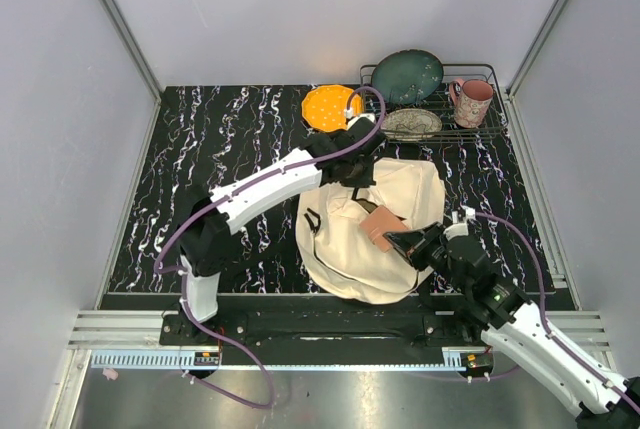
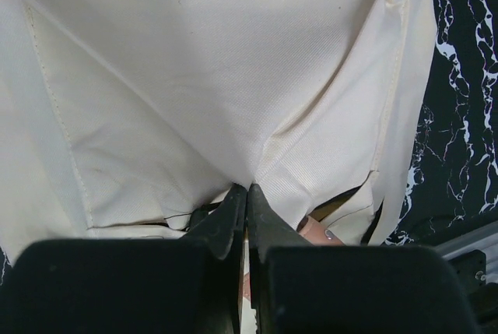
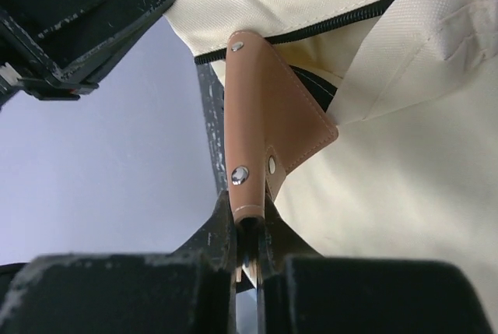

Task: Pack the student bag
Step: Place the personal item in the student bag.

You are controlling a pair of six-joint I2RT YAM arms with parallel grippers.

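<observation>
**Position:** The student bag (image 1: 345, 254) lies flat on the counter (image 1: 220, 139), right of centre and near the arm bases.

**Left tool** (image 2: 247, 191)**:** It is pressed together on a gathered fold of the bag's cream fabric, and the cloth creases toward its tips.

**Right tool** (image 3: 249, 221)**:** It pinches the narrow end of a tan leather pouch (image 3: 272, 116). The pouch's far corner sits at the bag's black zipper line (image 3: 311, 29). Whether that corner is inside the opening cannot be told.

**Risks, as judged:**
- The fabric pinch is small. If it slips, the mouth is likely to fall shut and the pouch would jam against cloth.
- The pouch is held at one end only, so it may pivot in the grip when pushed.
- A hard push could slide the whole bag along the counter, since only one fold anchors it
</observation>
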